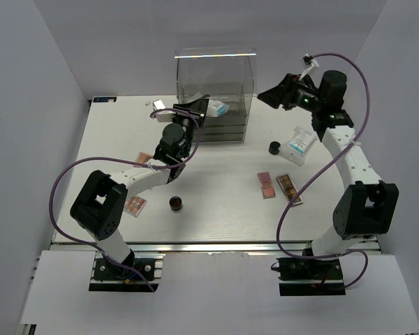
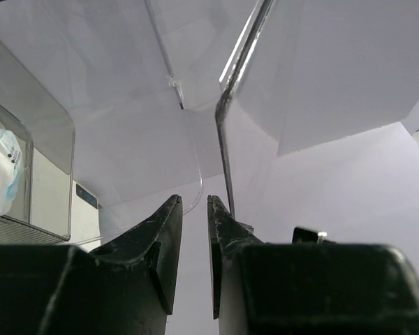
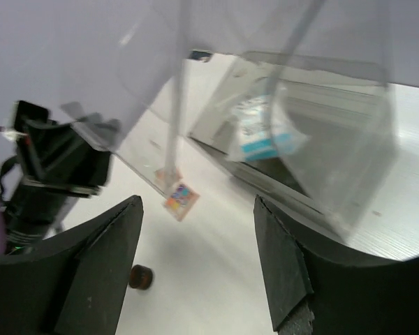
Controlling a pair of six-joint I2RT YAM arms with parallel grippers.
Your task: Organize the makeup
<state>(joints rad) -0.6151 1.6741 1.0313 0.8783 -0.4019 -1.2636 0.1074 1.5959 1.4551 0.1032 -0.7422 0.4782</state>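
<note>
The makeup lies spread over the white table [image 1: 223, 216]. A pink palette [image 1: 266, 184] and a brown palette [image 1: 288, 188] sit at right. Behind them are a black cylinder [image 1: 274, 147] and a white-blue packet [image 1: 298, 145]. A round dark jar [image 1: 175, 203] and a multicolour palette [image 1: 135, 204] lie at left; another palette [image 1: 145, 158] shows under the left arm. A second packet [image 1: 218, 108] rests in the clear drawer box [image 1: 215, 77]. My left gripper [image 1: 197, 112] [image 2: 194, 199] sits at the box's left front, jaws narrowly apart, nothing seen between. My right gripper [image 1: 265, 94] [image 3: 195, 202] hovers open, empty, right of the box.
The right wrist view looks down on the jar [image 3: 140, 277], the multicolour palette [image 3: 181, 200], the boxed packet [image 3: 262, 132] and the left arm [image 3: 49, 167]. The left arm's white camera mount shows left of the box. White walls enclose the table.
</note>
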